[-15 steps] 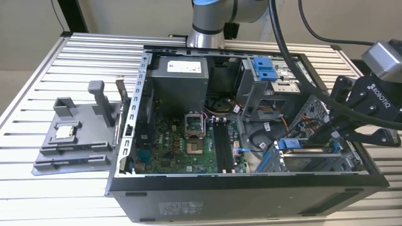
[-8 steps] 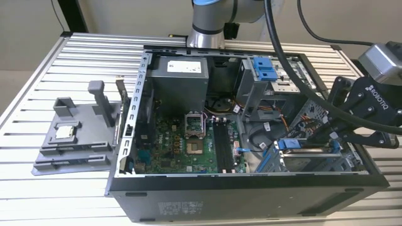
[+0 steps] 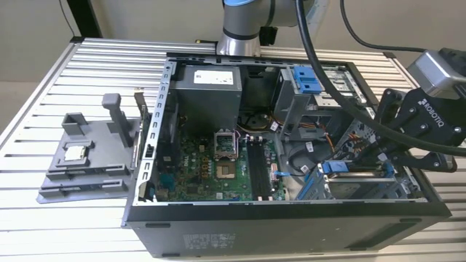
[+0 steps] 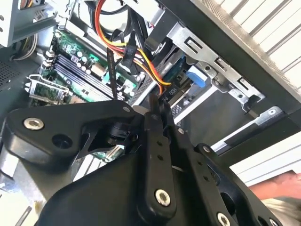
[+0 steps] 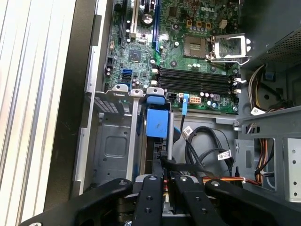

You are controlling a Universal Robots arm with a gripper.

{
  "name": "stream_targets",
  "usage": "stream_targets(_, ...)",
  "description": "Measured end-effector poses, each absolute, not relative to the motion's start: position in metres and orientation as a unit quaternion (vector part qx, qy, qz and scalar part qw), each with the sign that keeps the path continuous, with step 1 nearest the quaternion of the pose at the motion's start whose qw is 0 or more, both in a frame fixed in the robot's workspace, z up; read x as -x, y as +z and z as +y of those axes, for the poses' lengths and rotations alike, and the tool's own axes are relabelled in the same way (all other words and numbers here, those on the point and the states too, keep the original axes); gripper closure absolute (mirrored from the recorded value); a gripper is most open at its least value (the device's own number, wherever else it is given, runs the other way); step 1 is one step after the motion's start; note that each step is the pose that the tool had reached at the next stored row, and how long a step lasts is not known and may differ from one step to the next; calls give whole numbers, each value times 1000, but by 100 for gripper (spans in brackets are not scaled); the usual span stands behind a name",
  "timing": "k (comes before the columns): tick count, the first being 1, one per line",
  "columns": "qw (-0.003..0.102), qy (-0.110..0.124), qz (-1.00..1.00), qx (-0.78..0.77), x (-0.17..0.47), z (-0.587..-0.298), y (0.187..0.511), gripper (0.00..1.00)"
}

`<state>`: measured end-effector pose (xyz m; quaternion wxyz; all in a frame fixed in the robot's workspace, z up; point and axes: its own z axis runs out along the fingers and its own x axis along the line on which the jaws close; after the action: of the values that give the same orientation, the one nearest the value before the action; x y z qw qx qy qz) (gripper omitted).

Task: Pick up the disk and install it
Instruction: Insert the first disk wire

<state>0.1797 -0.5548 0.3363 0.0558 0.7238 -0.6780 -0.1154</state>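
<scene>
Right now I see the open computer case point(image 3: 291, 218) lying on a slatted metal table point(image 3: 87, 60), with a plain beige wall behind it. On the exterior view's left, just beside the case, a grey plastic fixture point(image 3: 87, 158) rests on the slats with a small square silver chip point(image 3: 75, 153) on it. My gripper point(image 3: 378, 155) reaches into the drive cage point(image 3: 364, 183) at the exterior view's right, and the disk point(image 5: 156, 123) sits edge-on in that cage with its blue bracket showing. The fingers point(image 5: 151, 193) stand close together at the disk's edge, but I cannot tell whether they clamp it. The green motherboard point(image 5: 188, 52) lies beyond.
</scene>
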Motion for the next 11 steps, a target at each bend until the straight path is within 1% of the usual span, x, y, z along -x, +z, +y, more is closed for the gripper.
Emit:
stream_targets(5,46,-113,-678,-725,-180,-555,338,100)
stream_targets(11,44,-114,-678,-725,-179,-555,342,100)
